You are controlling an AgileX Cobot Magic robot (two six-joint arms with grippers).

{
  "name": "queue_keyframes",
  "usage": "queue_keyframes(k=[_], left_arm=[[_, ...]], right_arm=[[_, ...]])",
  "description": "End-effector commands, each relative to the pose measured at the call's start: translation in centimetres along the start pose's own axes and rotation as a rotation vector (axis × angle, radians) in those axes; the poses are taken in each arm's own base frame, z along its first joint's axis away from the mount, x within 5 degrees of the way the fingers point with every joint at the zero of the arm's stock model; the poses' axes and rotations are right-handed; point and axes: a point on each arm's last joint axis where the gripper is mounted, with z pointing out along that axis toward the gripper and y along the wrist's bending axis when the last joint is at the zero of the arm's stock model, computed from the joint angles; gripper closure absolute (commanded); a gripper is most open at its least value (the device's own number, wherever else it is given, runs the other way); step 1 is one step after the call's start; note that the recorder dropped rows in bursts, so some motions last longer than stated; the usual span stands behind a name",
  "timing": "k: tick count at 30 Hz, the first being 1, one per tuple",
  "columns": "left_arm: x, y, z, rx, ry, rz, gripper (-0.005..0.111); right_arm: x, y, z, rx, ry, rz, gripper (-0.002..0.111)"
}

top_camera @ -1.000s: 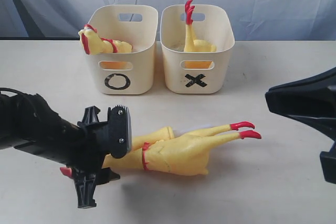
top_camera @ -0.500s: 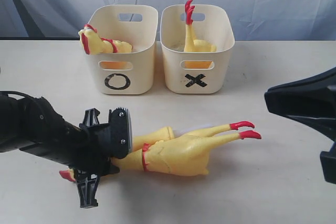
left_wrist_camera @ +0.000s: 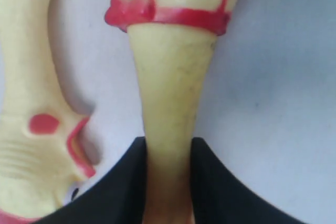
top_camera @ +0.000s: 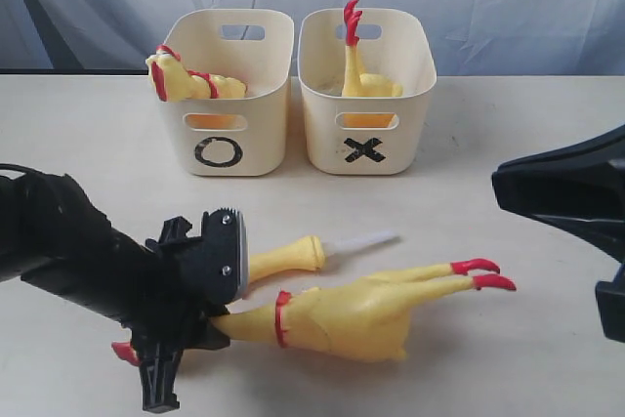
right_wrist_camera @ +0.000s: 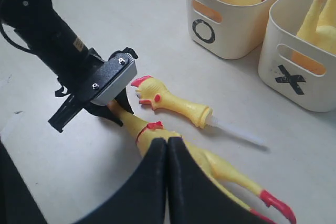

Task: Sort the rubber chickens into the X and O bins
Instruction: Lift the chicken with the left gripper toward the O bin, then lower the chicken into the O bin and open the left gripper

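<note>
at the neck, a narrow hold on a long floppy toy

near the front of the worktop (top_camera: 469, 114), the left fingers (left_wrist_camera: 118, 192) are clenching the thin neck of a whole rubber chicken (top_camera: 352, 314), on the head side of its red collar. i cannot tell whether its body is resting on the worktop or barely clearing it. the right fingers (right_wrist_camera: 152, 182) are pressing together on nothing, well apart from it. a head piece with a white tube (top_camera: 285, 258) is lying just beside the held chicken. behind them the o bin (top_camera: 234, 134) and the x bin (top_camera: 327, 134) are each holding one chicken.

the grip is sitting far from the toy's weight, so the smooth neck may be sliding out on a lift. the long body is likely to be sagging and swinging, and the red feet (top_camera: 483, 275) could be sweeping the head piece aside or catching a bin rim and tipping the tub. the chicken draped over the o bin's edge (top_camera: 186, 80) is leaving less room for a drop.
</note>
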Motion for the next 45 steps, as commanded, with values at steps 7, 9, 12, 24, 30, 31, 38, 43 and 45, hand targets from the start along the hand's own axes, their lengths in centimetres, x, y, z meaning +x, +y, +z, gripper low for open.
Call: queue_keyframes(k=[7,9,12,24,30,31,38,43,45], left_arm=[[-3.3,-0.2,-4.4,-0.006,-0.248,-0.232,0.107],[-4.0,0.0,-5.1,0.0,-0.282,-0.299,0.107],[-5.2,0.8,-6.2,-0.006,-0.333,-0.443,0.107],[-9.4,4.1,-10.3,-0.016,-0.529,-0.839,0.107],[-10.7,5.6,-12.2,-0.078,-0.63,-0.927,0.107],[-10.9,5.9,-12.5,-0.087,-0.645,-0.939,0.107],[-11.1,6.6,-13.2,-0.134,-0.701,-1.01,0.107],[-10.9,7.2,-13.5,-0.148,-0.747,-1.126,0.107],[-10.6,7.7,-13.8,-0.137,-0.783,-1.206,0.107]], right_arm=[[0.0,0.0,-0.1,0.0,-0.012,-0.003,0.109],[0.0,0.0,-0.1,0.0,-0.012,-0.003,0.109],[0.0,0.0,-0.1,0.0,-0.012,-0.003,0.109],[0.0,0.0,-0.1,0.0,-0.01,-0.003,0.109],[0.0,0.0,-0.1,0.0,-0.01,-0.005,0.109],[0.0,0.1,-0.1,-0.001,-0.009,-0.005,0.109],[0.1,0.1,-0.1,-0.002,-0.007,-0.005,0.109],[0.1,0.1,-0.1,-0.002,-0.007,-0.005,0.109],[0.1,0.1,-0.1,-0.002,-0.007,-0.005,0.109]])
